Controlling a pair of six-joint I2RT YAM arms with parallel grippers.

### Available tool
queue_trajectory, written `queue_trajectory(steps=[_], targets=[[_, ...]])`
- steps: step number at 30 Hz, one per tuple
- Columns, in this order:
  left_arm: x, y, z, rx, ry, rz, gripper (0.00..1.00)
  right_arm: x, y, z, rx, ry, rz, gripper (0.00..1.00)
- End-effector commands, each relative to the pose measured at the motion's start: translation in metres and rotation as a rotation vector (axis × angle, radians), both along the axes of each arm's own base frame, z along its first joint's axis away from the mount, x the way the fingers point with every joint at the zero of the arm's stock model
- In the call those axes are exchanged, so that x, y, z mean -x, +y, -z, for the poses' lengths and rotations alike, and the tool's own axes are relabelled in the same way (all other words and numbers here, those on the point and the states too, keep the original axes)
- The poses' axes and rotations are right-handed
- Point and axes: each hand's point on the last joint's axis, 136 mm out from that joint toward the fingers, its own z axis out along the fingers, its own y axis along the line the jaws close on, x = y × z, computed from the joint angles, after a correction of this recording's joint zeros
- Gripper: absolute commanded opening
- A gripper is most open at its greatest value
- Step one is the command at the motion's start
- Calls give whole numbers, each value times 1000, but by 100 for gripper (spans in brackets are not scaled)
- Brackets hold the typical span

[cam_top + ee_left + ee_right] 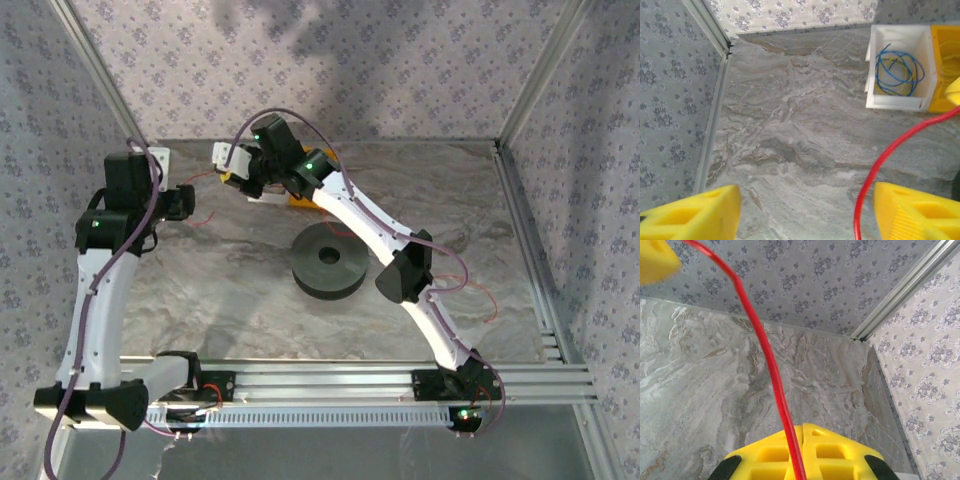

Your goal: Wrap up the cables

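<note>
Top view: red cable (203,177) from left claw (188,200) to right claw (244,178), far left of table (450,220); dark spool (330,262) well apart.
Left wrist: left claw (805,200) released, cable (890,150) just beside one finger; white bin (871,55) with blue wire (897,67) ahead.
Right wrist: right claw (802,432) clenched on cable (765,350); best held taut, led to spool clear of bin.

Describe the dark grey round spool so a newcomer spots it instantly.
Start at the grey marbled tabletop. Near its centre, beside the right arm's black elbow, lies the dark grey round spool, a thick flat disc with a centre hole. The white and yellow bins behind it are boxy.
</note>
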Motion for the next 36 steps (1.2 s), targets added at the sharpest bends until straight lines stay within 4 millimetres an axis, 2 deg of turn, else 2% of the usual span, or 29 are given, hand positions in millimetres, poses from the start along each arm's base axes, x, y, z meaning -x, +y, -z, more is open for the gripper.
queue_trajectory(steps=[1,3,5,9,12,17,20,23,26,28,36], targets=[[21,-9,-25,70,-67,24,75,-1,-12,-13,8,-34,8,0],[34,-26,-20,167,-61,88,76,-7,-15,-11,7,-31,22,0],[45,-43,-4,264,-32,141,78,-15,-18,-10,2,-29,45,0],[60,-79,49,457,66,223,78,-32,-26,-9,5,-38,114,0],[62,-102,87,516,130,246,78,-46,-30,-14,-11,-62,164,0],[55,-141,129,552,216,289,77,-70,-41,-18,-21,-93,274,0],[50,-171,154,581,265,332,77,-79,-46,-21,-32,-102,315,0],[42,-197,175,623,300,364,77,-82,-49,-23,-38,-97,329,0],[33,-215,194,662,329,381,77,-82,-50,-20,-32,-85,331,0],[25,-225,203,671,344,391,76,-81,-50,-18,-26,-76,331,0],[1,-266,220,726,391,471,75,-79,-50,-12,-14,-57,332,0]])
